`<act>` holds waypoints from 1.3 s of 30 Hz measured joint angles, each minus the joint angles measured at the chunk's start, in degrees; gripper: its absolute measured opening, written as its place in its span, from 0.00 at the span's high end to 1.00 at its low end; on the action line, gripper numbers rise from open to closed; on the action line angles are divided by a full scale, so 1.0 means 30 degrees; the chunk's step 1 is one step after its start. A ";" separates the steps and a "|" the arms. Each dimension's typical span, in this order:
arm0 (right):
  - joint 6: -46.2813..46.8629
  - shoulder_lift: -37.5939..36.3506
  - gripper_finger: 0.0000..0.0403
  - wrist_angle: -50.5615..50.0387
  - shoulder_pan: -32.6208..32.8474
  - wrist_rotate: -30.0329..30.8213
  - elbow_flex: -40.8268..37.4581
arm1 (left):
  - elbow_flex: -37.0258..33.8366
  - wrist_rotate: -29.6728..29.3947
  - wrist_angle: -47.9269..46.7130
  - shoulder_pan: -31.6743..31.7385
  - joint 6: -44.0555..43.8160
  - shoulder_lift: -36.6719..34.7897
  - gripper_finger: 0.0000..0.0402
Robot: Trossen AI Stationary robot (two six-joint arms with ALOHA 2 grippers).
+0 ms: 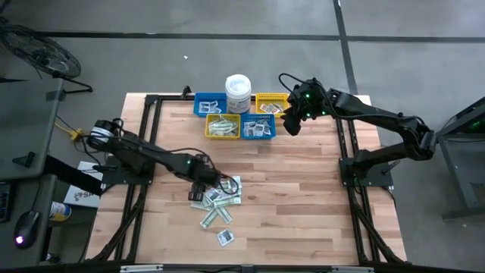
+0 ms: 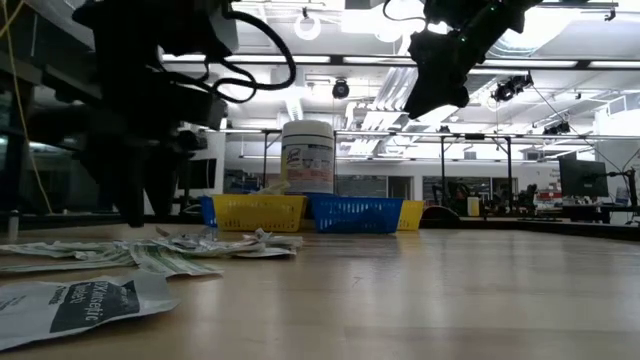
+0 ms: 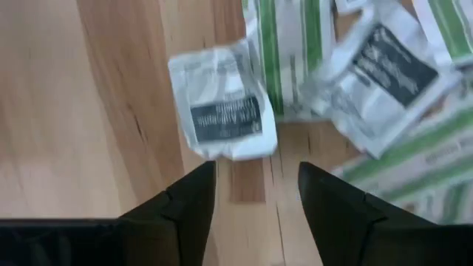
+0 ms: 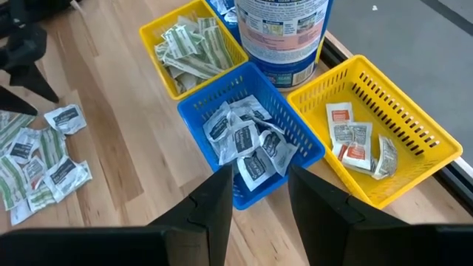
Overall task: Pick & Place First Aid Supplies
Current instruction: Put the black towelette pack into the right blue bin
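Observation:
The first aid supplies point(image 1: 217, 199), white square packets and green-and-white strips, lie flat in a loose pile on the wooden table, toward its near edge. My left gripper point(image 1: 202, 185) points down at the pile's left edge. Its fingers are open point(image 3: 257, 188) with nothing between them, just short of a white square packet with dark print point(image 3: 222, 103). My right gripper point(image 1: 292, 120) hangs open point(image 4: 259, 192) with nothing in it, above a blue bin point(image 4: 251, 140) of white packets at the table's far side.
Two blue and two yellow bins point(image 1: 239, 115) cluster at the far edge. A white lidded tub point(image 1: 238, 92) stands behind them. One yellow bin point(image 4: 196, 48) holds green strips, another point(image 4: 369, 133) red-printed packets. Black frame rails point(image 1: 148, 144) run along both sides. One stray packet point(image 1: 225, 236) lies nearer the front.

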 joint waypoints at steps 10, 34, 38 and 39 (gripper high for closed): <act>-0.0168 -0.0003 0.69 -0.0136 0.0000 0.0011 0.0000 | 0.0007 -0.0605 0.1634 -0.0007 0.0625 0.0627 0.52; -0.1995 0.0000 0.69 -0.0566 0.0000 0.0284 0.0000 | 0.0091 -0.0537 0.1267 -0.0051 0.1005 0.2004 0.87; -0.2011 0.0000 0.69 -0.0563 0.0000 0.0284 0.0003 | 0.0130 -0.0839 0.1016 -0.0022 0.0967 0.1971 0.98; -0.2014 0.0000 0.69 -0.0566 0.0000 0.0284 0.0000 | 0.0188 -0.1070 0.0922 -0.0015 0.0932 0.1928 0.98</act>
